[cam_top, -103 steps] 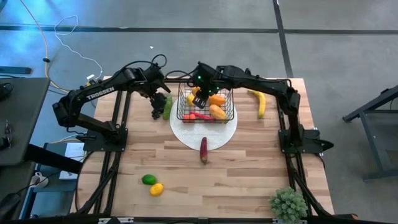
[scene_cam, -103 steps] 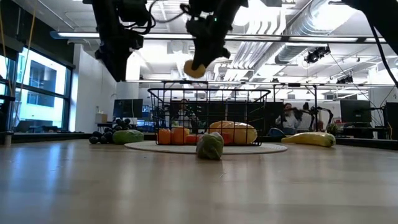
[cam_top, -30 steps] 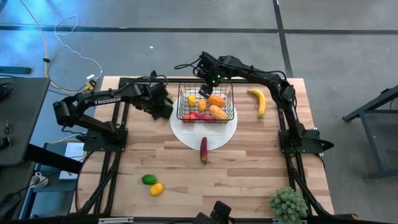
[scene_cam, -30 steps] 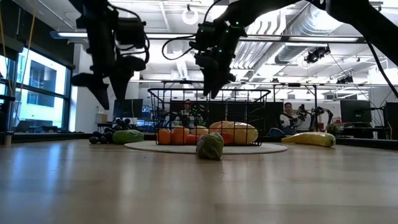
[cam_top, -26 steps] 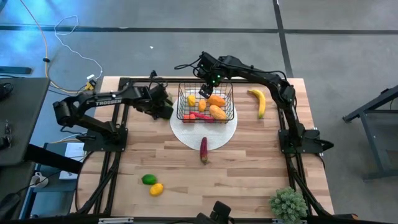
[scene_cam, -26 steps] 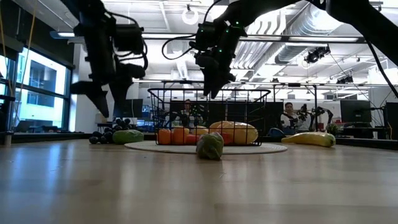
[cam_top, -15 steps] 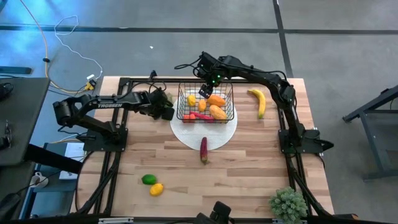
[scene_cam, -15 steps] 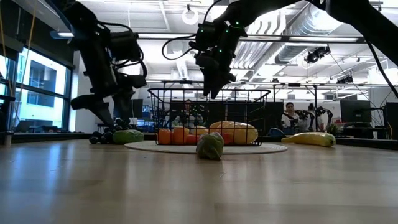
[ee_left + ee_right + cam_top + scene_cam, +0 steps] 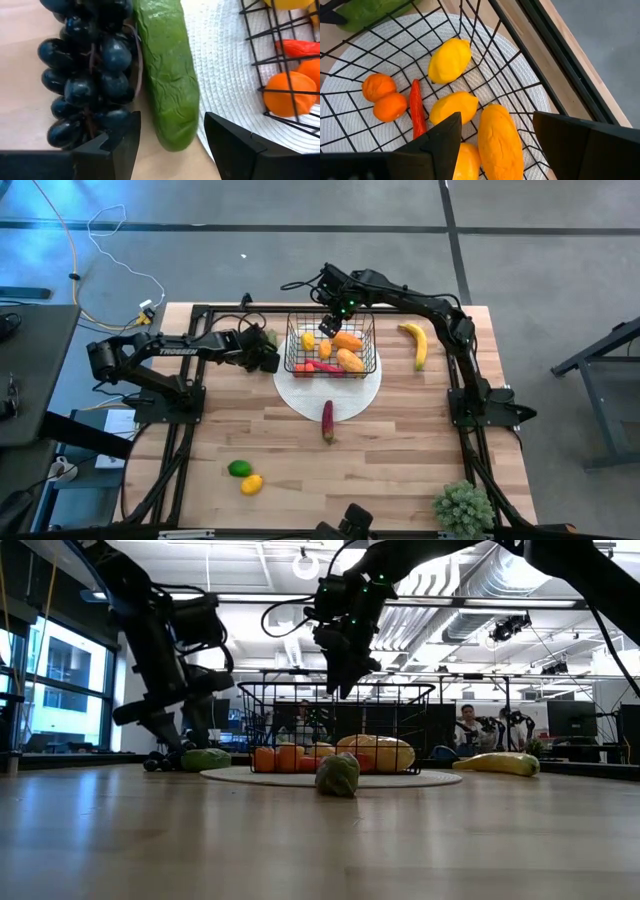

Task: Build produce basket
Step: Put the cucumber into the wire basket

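Left hand sits low at the table, left of centre in the high view, its two fingers spread with nothing between them but the tip of the cucumber. In the left wrist view one finger lies at the lower edge of the grapes, the other over the white disc; the cucumber lies between grapes and disc, its end reaching the gap between the fingers. Whether either finger touches the fruit I cannot tell.

Nearer the bottom of the high view, a lime and a lemon lie together at lower left, and a bushy plant stands at lower right. A red-and-green piece lies at centre, just below the disc; in the low view it stands in front of the basket.

The basket rests on the disc, above centre. The right wrist view shows its contents: two lemons, two small oranges, a red chilli and two larger orange-yellow pieces.

Right hand hangs above the basket's far edge, upper centre of the high view, fingers spread and empty. A banana lies on the table to the right of the basket, well apart from it.
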Robot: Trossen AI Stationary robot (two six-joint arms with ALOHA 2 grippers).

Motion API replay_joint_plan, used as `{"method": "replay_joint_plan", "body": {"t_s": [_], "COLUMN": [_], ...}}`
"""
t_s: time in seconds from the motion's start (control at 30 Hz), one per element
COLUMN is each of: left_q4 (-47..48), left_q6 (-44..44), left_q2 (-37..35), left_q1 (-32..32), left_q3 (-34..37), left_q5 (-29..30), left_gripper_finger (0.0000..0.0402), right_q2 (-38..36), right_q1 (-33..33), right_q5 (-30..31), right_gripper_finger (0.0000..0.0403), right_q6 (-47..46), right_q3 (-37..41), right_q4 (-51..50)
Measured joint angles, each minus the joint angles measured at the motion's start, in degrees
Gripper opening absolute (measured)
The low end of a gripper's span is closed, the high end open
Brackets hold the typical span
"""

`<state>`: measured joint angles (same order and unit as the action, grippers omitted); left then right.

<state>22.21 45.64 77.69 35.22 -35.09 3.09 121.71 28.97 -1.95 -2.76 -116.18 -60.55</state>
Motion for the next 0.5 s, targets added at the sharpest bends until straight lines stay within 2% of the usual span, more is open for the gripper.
{"method": "replay_joint_plan", "body": {"t_s": [0.37, 0.5], "left_q4": [-2.9, -2.8], "left_q6": [-0.2, -0.4], "left_q2": [5.1, 5.1], "left_q1": [0.0, 0.0], "left_q3": [0.0, 0.0], "left_q5": [0.6, 0.9], "left_gripper_finger": [0.0207, 0.0186], "right_q2": [0.0, 0.0], "right_q1": [0.0, 0.0], "right_q5": [0.2, 0.2], "right_gripper_finger": [0.0226, 0.0226], "right_q6": [-1.5, -1.7], "right_q3": [0.0, 0.0], "right_q4": [0.0, 0.0]}}
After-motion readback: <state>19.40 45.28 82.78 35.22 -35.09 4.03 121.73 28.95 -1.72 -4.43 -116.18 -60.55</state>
